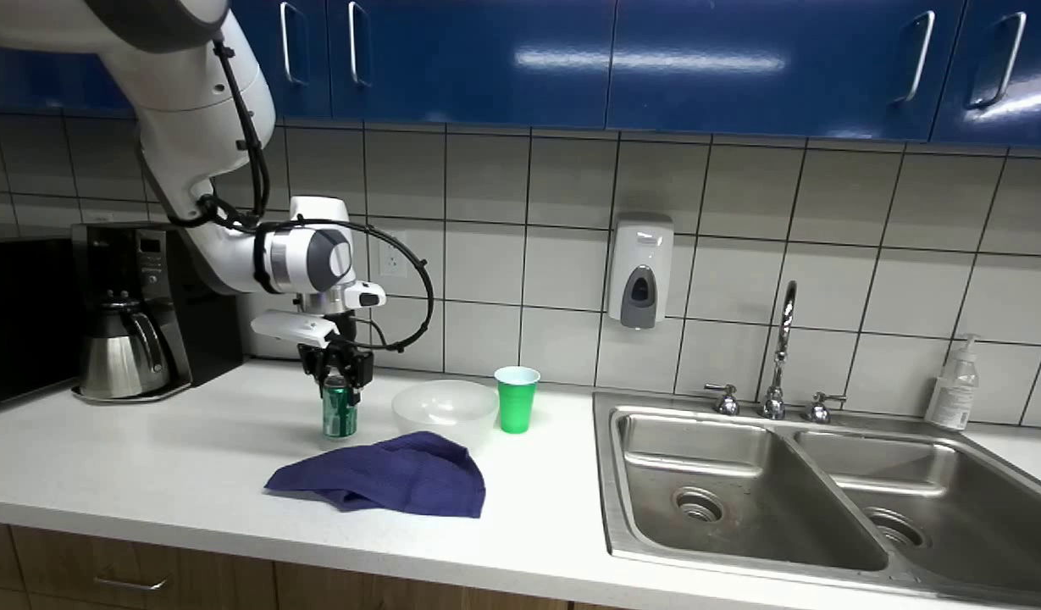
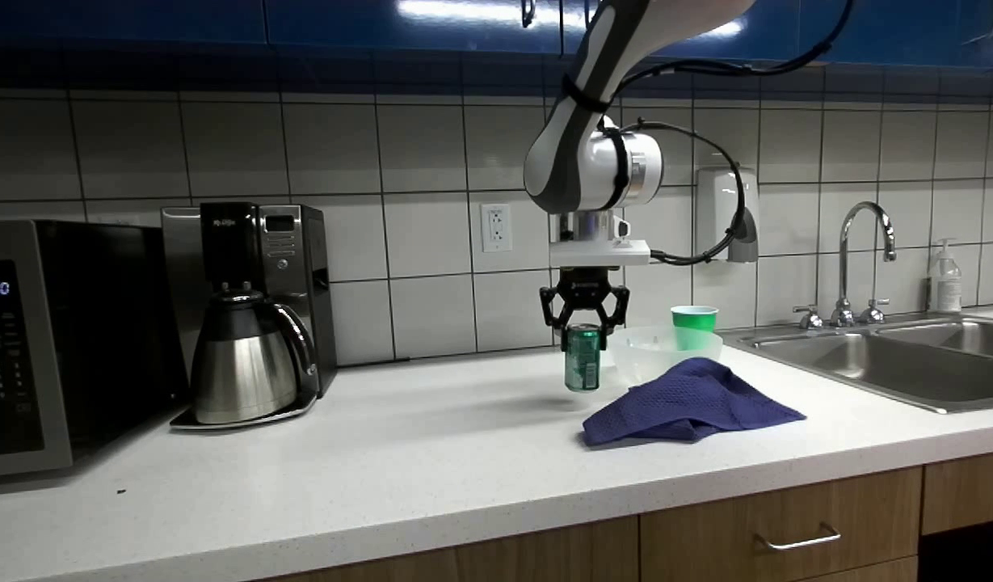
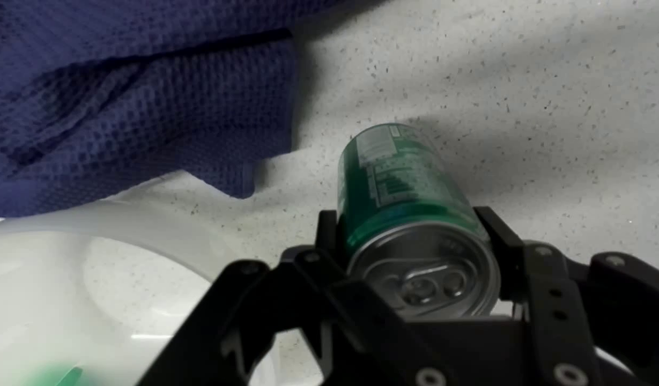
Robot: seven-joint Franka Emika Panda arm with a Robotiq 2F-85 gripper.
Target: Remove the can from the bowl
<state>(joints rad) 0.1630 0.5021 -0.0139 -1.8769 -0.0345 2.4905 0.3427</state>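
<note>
The can (image 1: 340, 415) is dark green with a silvery top and upright, and it also shows in an exterior view (image 2: 582, 369) and in the wrist view (image 3: 401, 174). My gripper (image 2: 582, 341) points down and is shut on the can's upper part, with a finger on each side (image 3: 408, 222). The can hangs just above the counter, outside the bowl. The bowl (image 1: 445, 411) is pale, whitish and translucent. It stands right beside the can in both exterior views (image 2: 632, 364) and at the lower left of the wrist view (image 3: 45, 289).
A bright green cup (image 1: 517, 402) stands beside the bowl. A crumpled dark blue cloth (image 1: 393, 474) lies in front of the bowl. A coffee maker (image 2: 246, 356) and microwave (image 2: 76, 347) stand to one side. A steel sink (image 1: 605, 474) is on the other side.
</note>
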